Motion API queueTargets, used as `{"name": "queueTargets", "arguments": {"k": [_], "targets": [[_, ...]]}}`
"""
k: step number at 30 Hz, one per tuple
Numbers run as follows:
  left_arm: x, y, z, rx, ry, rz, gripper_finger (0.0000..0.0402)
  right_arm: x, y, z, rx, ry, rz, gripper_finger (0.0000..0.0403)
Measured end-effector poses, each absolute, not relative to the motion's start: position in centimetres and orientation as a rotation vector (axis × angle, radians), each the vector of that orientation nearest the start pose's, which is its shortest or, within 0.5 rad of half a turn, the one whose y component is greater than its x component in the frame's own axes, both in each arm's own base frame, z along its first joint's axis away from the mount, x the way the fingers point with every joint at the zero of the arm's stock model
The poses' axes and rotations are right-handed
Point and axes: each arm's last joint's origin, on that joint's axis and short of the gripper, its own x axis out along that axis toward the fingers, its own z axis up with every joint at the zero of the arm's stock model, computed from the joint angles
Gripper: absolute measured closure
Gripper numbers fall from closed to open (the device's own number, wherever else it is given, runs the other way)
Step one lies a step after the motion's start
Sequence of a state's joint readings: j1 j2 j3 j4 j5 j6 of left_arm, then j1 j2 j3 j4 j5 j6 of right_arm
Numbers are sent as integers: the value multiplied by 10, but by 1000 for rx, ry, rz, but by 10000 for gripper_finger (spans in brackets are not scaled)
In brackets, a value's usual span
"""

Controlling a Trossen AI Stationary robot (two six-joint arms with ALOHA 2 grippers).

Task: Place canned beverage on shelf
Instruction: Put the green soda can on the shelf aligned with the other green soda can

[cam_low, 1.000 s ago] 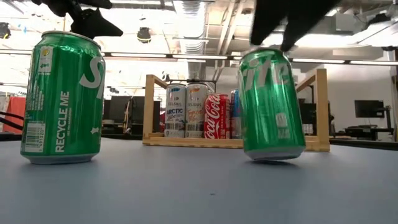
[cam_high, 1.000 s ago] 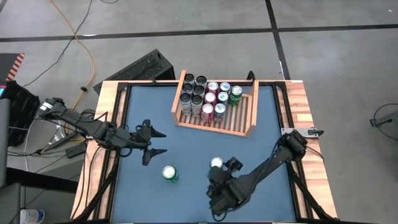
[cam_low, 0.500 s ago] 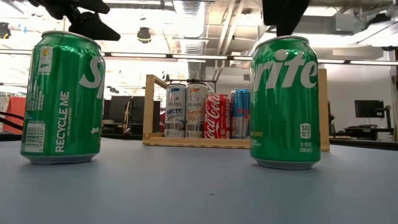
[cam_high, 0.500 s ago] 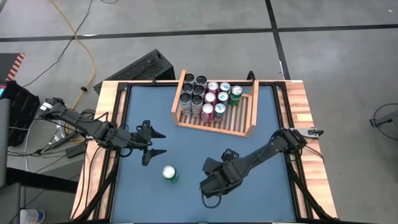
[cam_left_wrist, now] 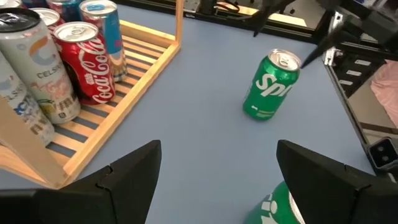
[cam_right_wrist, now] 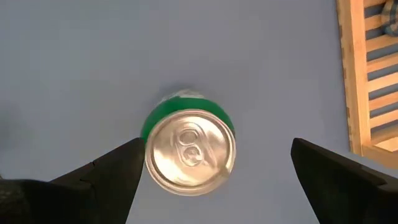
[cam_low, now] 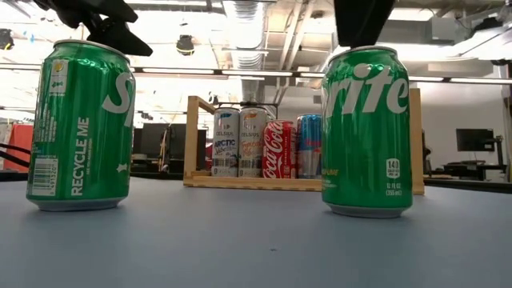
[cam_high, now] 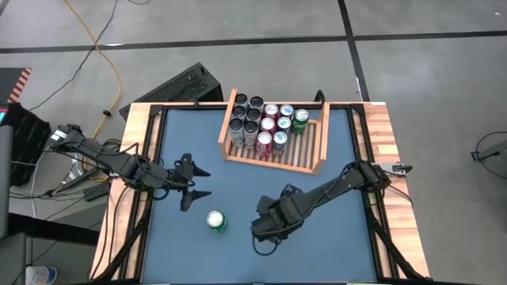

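Blue table (cam_high: 238, 190): right gripper (cam_right_wrist: 211, 165) spread wide directly above a standing green can (cam_right_wrist: 189, 149), shelf (cam_high: 305, 164) well apart. Off-centre descent could tip it. Left gripper (cam_high: 198, 181) open, idle near the other can (cam_high: 216, 221).

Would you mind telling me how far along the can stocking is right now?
Done: about a dozen cans already stand in the shelf, filling its left part. In hand: the right claw hangs open directly above an upright green can on the table, not gripping it. Left: that can and a second green can remain on the table; the left claw waits open beside it.
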State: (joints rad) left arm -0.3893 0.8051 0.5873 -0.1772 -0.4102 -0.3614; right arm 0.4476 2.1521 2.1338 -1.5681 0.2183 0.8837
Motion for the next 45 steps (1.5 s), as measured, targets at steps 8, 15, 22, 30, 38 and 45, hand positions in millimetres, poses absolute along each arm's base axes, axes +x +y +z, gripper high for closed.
{"name": "queueTargets", "arguments": {"k": [8, 15, 22, 30, 38, 45], "targets": [[167, -56, 263, -207, 356, 78, 95, 355, 156, 305, 210, 1401, -427, 12], [167, -57, 263, -209, 357, 72, 95, 317, 144, 323, 294, 1354, -303, 12], [168, -57, 263, -207, 359, 70, 95, 286, 136, 312, 604, 1110, -171, 19], [168, -56, 263, -203, 353, 88, 95, 279, 124, 302, 630, 1103, -202, 21], [168, -56, 263, -202, 352, 90, 95, 294, 104, 292, 670, 1112, -298, 21], [167, -56, 263, -201, 353, 90, 95, 299, 97, 282, 722, 1213, -289, 21]]}}
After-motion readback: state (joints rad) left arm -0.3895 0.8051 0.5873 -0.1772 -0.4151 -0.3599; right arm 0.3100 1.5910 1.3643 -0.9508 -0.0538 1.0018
